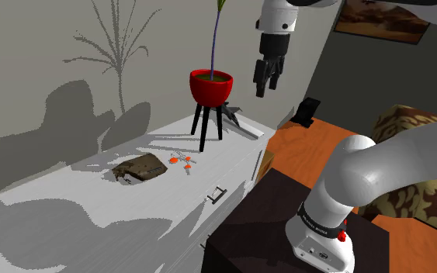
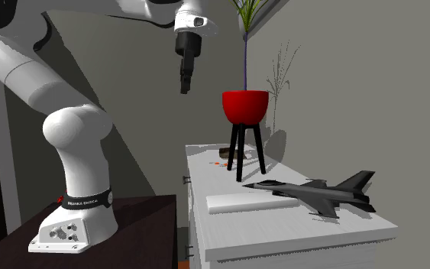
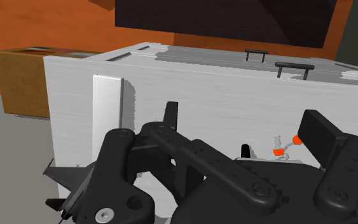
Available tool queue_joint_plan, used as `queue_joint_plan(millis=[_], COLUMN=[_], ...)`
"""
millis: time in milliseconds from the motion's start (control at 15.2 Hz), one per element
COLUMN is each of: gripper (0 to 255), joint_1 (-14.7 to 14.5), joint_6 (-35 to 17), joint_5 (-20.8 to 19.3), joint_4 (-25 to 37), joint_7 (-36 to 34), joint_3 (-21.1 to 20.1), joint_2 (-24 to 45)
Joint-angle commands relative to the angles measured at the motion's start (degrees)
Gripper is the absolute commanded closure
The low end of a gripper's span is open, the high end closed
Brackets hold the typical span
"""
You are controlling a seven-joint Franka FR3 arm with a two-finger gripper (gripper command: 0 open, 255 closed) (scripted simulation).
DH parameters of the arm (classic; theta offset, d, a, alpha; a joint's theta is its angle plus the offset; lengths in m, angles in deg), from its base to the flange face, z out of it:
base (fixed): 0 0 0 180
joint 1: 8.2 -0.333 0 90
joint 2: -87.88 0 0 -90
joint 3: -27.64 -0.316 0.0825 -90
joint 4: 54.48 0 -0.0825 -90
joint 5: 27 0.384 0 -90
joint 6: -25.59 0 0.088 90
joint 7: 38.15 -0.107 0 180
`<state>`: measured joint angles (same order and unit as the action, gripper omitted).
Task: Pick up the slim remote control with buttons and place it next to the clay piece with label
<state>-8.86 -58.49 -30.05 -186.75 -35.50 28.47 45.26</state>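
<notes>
Nearest us, in the wrist view, the two black fingers (image 3: pixel 329 137) of the claw (image 1: pixel 265 87) rise from the bottom edge and stand well apart; they grip nothing. In the shoulder view the claw hangs in the air at upper centre, to the right of the red pot (image 1: pixel 211 87), pointing downward and touching nothing.

The remote (image 2: pixel 236 202) is a slim, plain white bar lying flat on the white table (image 2: pixel 282 233), in the lower middle of the second exterior view. It sits just beside the nose of a dark grey jet model (image 2: pixel 324 192), on the near side of the black plant stand (image 2: pixel 241 153) that carries the pot. In the wrist view we see the same bar at left centre, near the table's edge.

The clay piece (image 1: pixel 140 167) is a brown lump at centre left of the shoulder view, with small orange bits (image 1: pixel 182 161) just to its right. The plant stand is between it and the remote, so the two lie well apart.
</notes>
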Motion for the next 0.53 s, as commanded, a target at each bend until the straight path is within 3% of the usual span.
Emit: queue_joint_plan(millis=[0,462], gripper=[0,0], joint_1=[0.0,1.6], joint_6=[0.0,-13.4], joint_5=[0.0,-3.8], joint_4=[0.0,-7.5], joint_7=[0.0,7.5], joint_3=[0.0,6.9], joint_2=[0.0,3.3])
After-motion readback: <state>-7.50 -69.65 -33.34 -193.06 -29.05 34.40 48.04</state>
